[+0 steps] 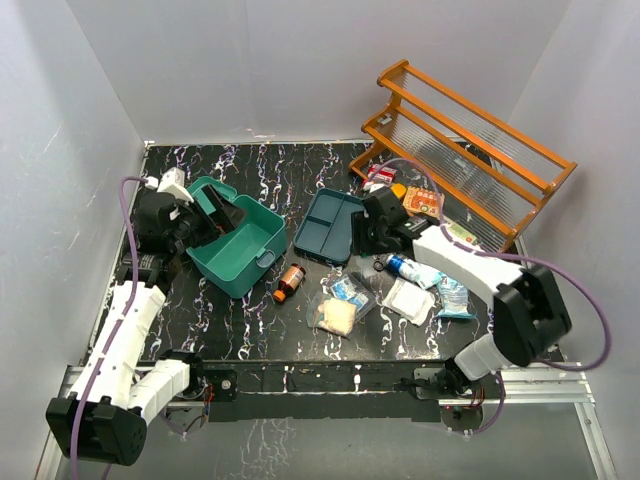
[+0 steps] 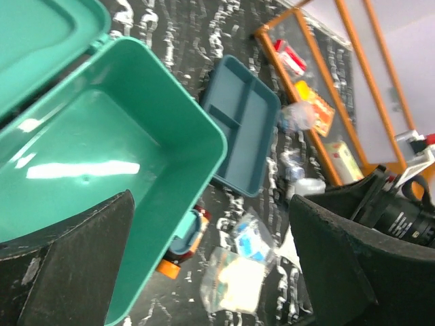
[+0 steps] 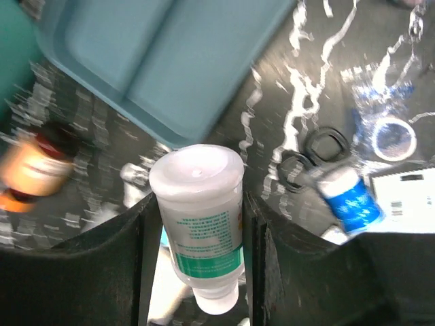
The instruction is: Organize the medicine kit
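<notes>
Nearest the arm bases, clear bags (image 1: 335, 315) of white pads are seen on the black marbled worktop (image 1: 250, 335). An amber bottle (image 1: 290, 282) lies just to their left.

Beyond that bottle, on the left half of the worktop, the medicine kit (image 1: 235, 250) is set at a slant. Its long axis runs from near-left to far-right, and its front latch (image 1: 266, 260) is turned toward the amber bottle. The lid (image 1: 212, 198) is thrown open on the far-left side.

The kit's inside is given best by the left wrist view, where the green floor is shown with a streak of glare. There the left claw (image 2: 211, 217) is held above the kit's far-left side, its fingers (image 2: 68, 265) spread wide and nothing gripped or touched.

To the right of the kit a dark blue divided tray (image 1: 328, 227) is laid. The right claw (image 3: 198, 200) is placed at its right edge.

What that claw carries is hidden from the top view and shown only by the right wrist view. A white bottle (image 3: 200, 217) with a green label is pinched there between the two fingers (image 3: 88, 272). It is sharply drawn, while the tray and worktop behind it are blurred.

A blue-labelled bottle (image 3: 346, 200) is also seen in that view, lying to the right.

Farthest off, an orange tiered rack (image 1: 470, 140) stands at the far right corner.
</notes>
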Available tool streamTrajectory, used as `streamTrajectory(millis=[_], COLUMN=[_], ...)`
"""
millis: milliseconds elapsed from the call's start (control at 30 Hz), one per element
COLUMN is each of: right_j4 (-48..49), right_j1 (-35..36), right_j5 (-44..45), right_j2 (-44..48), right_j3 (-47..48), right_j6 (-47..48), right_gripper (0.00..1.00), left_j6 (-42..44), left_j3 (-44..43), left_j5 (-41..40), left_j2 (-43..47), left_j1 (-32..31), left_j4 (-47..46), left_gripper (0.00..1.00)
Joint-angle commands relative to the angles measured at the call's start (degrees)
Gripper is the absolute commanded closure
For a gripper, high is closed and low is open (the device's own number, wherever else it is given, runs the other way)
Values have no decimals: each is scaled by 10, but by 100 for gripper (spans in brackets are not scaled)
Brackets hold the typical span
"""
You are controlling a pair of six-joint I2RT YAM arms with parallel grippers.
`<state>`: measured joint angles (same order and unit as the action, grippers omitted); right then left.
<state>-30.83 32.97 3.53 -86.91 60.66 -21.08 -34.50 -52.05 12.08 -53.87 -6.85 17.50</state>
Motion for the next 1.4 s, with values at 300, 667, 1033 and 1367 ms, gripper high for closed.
streamTrajectory(millis=[300,667,1033,1367], right_j4=[151,183,232,229], right_j1=[3,33,54,58], right_j5=[-12,-82,-123,-126], right_j2=[83,23,9,19], right_j3=[35,54,35,25], right_j6=[-649,-876,-951,-944], right_gripper=[63,58,58,53], left_j6=[-109,-24,-10,-23], left_j3=[96,102,107,111], left_j5=[73,-102,-206,-216], left_j2=[26,-59,-124,-123], left_j1=[-57,-258,-324,-325], left_j4=[-253,-355,-448,-442], left_gripper=[7,9,20,57])
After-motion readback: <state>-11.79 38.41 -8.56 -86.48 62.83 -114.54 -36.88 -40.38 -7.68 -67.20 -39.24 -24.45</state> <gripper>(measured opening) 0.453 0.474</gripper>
